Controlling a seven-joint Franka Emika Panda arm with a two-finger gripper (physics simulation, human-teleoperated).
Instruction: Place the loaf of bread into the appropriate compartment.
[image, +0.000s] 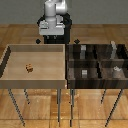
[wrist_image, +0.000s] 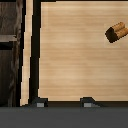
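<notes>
The arm's gripper (image: 50, 40) hangs above the far edge of the big light-tan tray (image: 10, 62), pointing down, with nothing between its fingers. In the wrist view two dark fingertips (wrist_image: 39, 103) poke in from the edge of the picture with a wide stretch of bare tray floor showing between them, so the hand stands spread apart.

The loaf of bread (image: 30, 67) lies on the tray floor, well apart from the hand, on the side farther from where I stand and a little toward the exterior view's left of it. In the wrist view the loaf of bread (wrist_image: 116, 31) is a small orange-brown block with a darker end face, lying tilted, off to one side of the fingers rather than between them.

The four-cell bin (image: 70, 75) of dark striped wood stands just beside the tray, on the exterior view's right of the hand. The compartment (image: 79, 77) with the small grey cube (image: 84, 72) is the near cell next to the tray. The near cell farther from the hand holds a whitish lumpy object (image: 116, 69).
</notes>
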